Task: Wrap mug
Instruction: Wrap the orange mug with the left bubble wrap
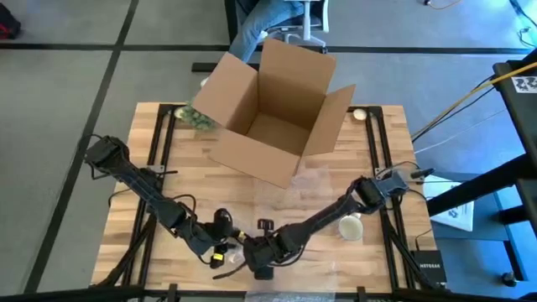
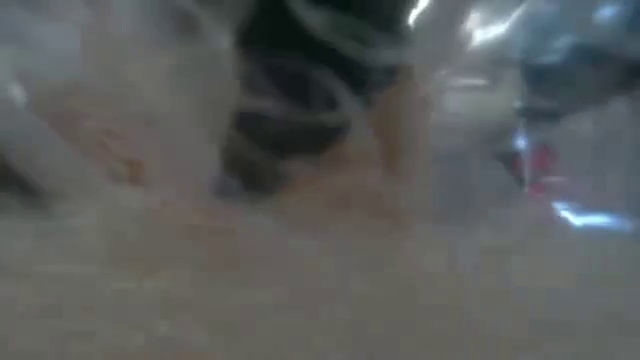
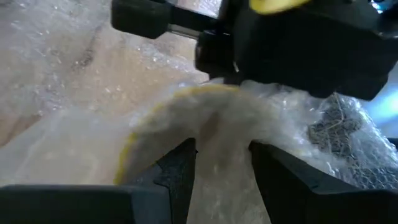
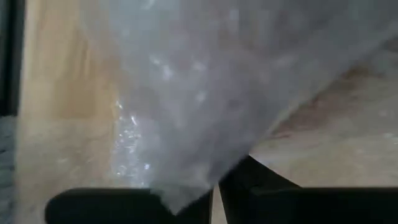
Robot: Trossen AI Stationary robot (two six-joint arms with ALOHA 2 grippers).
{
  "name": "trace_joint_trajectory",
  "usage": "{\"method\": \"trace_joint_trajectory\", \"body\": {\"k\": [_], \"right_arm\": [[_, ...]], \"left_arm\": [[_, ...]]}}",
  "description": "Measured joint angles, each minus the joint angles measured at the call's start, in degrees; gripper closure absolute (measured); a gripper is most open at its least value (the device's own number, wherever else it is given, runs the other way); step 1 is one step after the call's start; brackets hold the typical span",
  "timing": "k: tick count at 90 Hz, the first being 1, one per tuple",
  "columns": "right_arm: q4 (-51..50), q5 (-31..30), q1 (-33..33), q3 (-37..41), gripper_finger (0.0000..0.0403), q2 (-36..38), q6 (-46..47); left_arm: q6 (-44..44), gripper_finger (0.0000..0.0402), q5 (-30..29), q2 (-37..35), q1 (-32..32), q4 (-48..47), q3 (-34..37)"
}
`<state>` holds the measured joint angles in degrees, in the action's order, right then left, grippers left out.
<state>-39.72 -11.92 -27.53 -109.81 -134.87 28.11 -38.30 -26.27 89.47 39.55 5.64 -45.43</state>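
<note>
The mug (image 1: 350,226) sits under the bubble wrap, close to both end effectors, which meet at the front edge. Bubble wrap (image 3: 292,118) is where the action is: in the left wrist view it bunches over a yellow-rimmed round shape, and the left end effector (image 3: 221,177) has its two fingers (image 3: 177,171) either side of a fold of it, standing apart. The right end effector (image 4: 214,190) has its fingers almost together on the hanging edge of the wrap. From above, the left arm runs diagonally from the table's left side down to the front, the right arm stretches low from the right side to meet it. Behind them an open cardboard box (image 1: 273,109) stands at the back centre. By the front right corner lies a dark device (image 1: 426,270) with lettering that appears to read NETGEAR. The low view is blurred by wrap.
</note>
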Motion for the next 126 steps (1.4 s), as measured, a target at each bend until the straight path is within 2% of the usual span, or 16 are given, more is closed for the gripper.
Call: {"method": "trace_joint_trajectory", "body": {"k": [21, 41, 64, 77, 97, 126], "right_arm": [[0.10, -0.57, 0.46, 0.17, 0.0402, 0.01, -0.36], [-6.36, -0.05, 0.66, -1.47, 0.0402, 2.65, -1.29], [-9.69, -5.37, 1.43, -1.91, 0.0402, 4.55, -1.55], [-6.82, -0.62, 2.13, -2.03, 0.0402, 2.38, -2.84], [4.55, 3.83, 2.01, -1.80, 0.0402, -1.28, -0.80], [4.35, 6.66, 1.68, -1.84, 0.0402, -1.04, 1.94]], "left_arm": [[-0.05, 0.0260, -0.19, -0.02, 0.02, -0.07, -0.02], [0.00, 0.0260, 0.77, 0.02, 0.05, -0.10, -0.02], [-0.23, 0.0260, 0.75, 0.02, 0.04, -0.15, -0.02], [-0.41, 0.0260, 0.46, 0.02, 0.04, -0.08, -0.02], [-0.49, 0.0260, 0.46, -0.41, -1.00, -0.45, -0.15], [-1.08, 0.0260, 0.71, -3.08, -1.28, -9.17, -0.10]]}}
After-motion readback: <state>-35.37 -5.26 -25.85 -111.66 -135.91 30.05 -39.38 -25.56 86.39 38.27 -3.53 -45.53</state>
